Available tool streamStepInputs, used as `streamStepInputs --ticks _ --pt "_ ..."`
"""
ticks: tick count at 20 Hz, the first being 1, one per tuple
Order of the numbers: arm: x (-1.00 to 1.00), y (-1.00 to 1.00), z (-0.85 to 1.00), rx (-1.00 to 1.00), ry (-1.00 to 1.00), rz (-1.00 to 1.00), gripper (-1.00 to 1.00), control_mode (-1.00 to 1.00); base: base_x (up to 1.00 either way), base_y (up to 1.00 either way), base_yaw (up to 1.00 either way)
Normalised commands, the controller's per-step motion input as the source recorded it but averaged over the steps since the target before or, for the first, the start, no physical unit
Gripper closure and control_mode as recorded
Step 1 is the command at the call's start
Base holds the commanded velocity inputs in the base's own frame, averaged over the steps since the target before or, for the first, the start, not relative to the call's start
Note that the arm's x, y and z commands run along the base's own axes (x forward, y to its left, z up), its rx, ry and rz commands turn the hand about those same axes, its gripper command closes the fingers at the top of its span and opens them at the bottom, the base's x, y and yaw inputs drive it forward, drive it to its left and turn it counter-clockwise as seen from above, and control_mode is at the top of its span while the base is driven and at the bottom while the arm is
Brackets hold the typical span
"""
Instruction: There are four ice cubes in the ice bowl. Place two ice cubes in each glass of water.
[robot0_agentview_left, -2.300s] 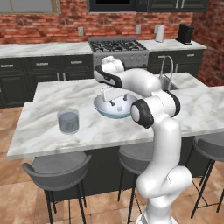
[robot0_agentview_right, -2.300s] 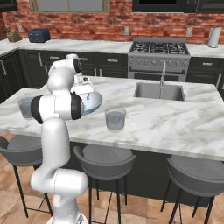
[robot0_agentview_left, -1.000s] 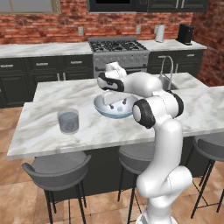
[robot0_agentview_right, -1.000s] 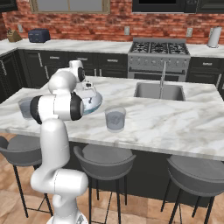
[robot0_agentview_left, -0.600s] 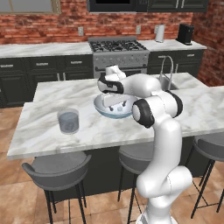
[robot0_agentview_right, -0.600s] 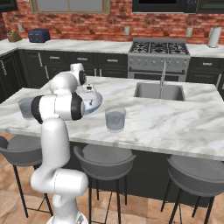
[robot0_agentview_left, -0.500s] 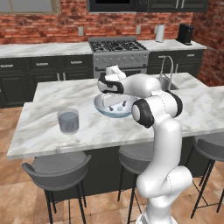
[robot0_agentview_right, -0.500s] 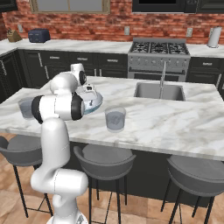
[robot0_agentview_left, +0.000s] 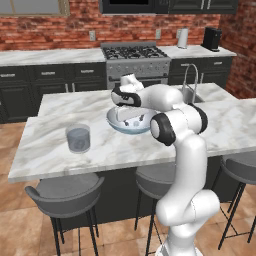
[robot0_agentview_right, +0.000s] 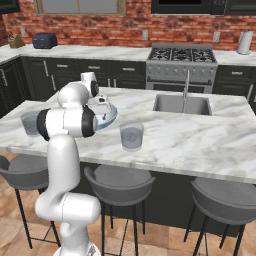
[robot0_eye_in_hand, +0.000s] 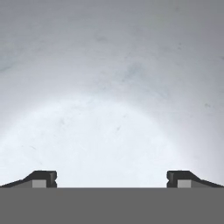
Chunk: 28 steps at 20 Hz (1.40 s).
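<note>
On the left of the table stands one glass of water. Right of it sits the ice bowl, my end effector low inside it, jaws spread wide and holding nothing. I cannot make out any ice cubes in the hand view, so I should centre over one cube before closing gently. The other glass waits further right.

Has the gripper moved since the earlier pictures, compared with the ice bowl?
Yes. In the left base view the gripper has come down from above the ice bowl into it, its jaws wide open, while the bowl stayed in place.
</note>
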Motion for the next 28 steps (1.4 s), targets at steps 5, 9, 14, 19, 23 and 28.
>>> streamStepInputs --ticks 5,9,14,19,23,28 --pt "-0.04 0.0 0.0 0.0 -0.03 -0.03 -1.0 -1.0 0.0 0.0 0.0" --pt "-0.09 0.0 0.0 0.0 -0.04 -0.04 -1.0 -1.0 0.0 0.0 0.0" --pt "-0.26 0.0 -0.02 0.0 -0.05 -0.05 -1.0 -1.0 0.0 0.0 0.0" --pt "-0.17 0.0 -0.1 0.0 -0.05 -0.1 -1.0 -1.0 0.0 0.0 0.0" --pt "0.34 -0.08 -0.11 0.0 -0.03 -0.1 -1.0 -1.0 0.0 0.0 0.0" --pt "0.36 -0.01 0.0 0.0 -0.06 -0.08 -1.0 -1.0 0.0 0.0 0.0"
